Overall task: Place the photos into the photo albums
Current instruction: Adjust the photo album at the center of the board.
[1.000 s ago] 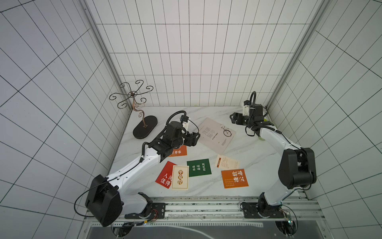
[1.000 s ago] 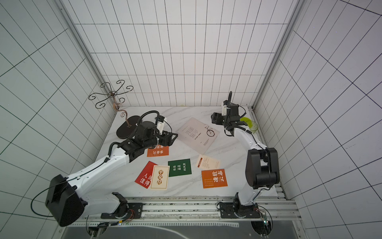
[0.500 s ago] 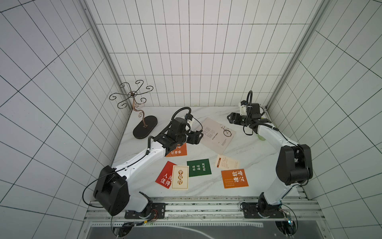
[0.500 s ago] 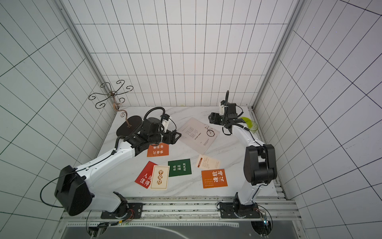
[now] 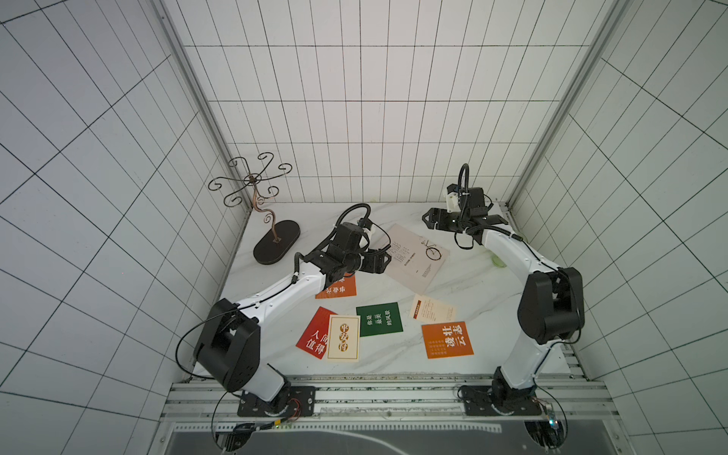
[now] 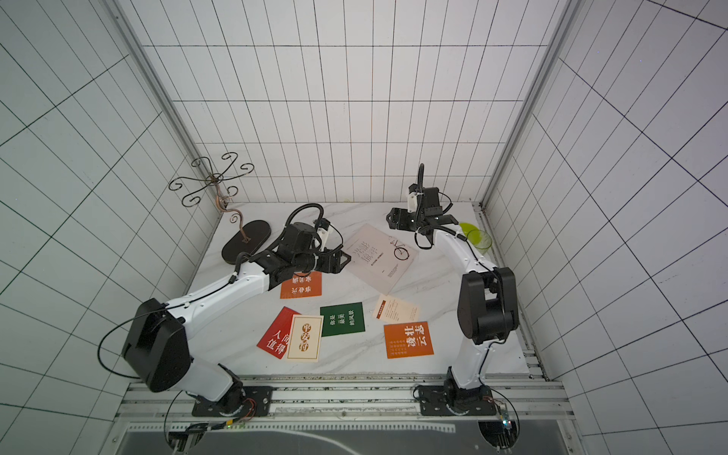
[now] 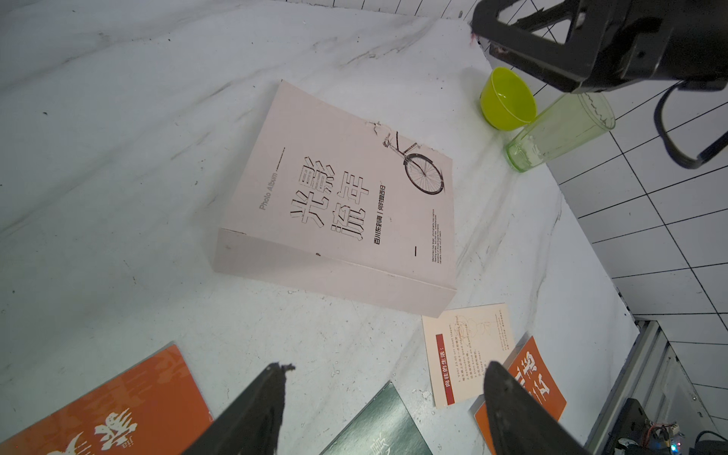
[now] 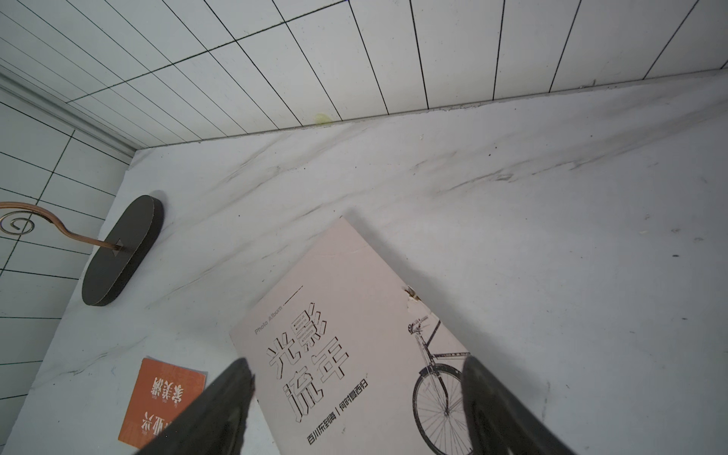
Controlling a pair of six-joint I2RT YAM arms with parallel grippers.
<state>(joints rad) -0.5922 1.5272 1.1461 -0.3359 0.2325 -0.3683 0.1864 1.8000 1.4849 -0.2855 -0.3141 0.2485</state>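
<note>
Counting outward from the front edge of the worktop: six photos, all flat and loose on the marble, none in the album yet. Nearest that edge, red card partly under cream card, dark green card just beside, large-lettered orange card towards the front right corner, second cream card touching its far corner or just overlapping, cannot tell which. Further in, second orange card, partly hidden under the left arm. Judged thin, light, fairly stiff, lying tight to the surface, so awkward to pinch from above; better tipped up by a corner or slid to an edge, the top cream card of the overlapped pair first. Past the cards, mid-worktop, one photo album, closed, lying askew; thick, likely heavy, cover edge chipped near the bicycle; best opened by the free cover edge with the other side pressed down. Both tools empty: left gripper spread wide, just beside the album's left side, not touching; right gripper likewise wide, hovering over the far part of the worktop beyond the album. Far left corner: one wire stand. Right edge: one green bowl, one clear cup.
</note>
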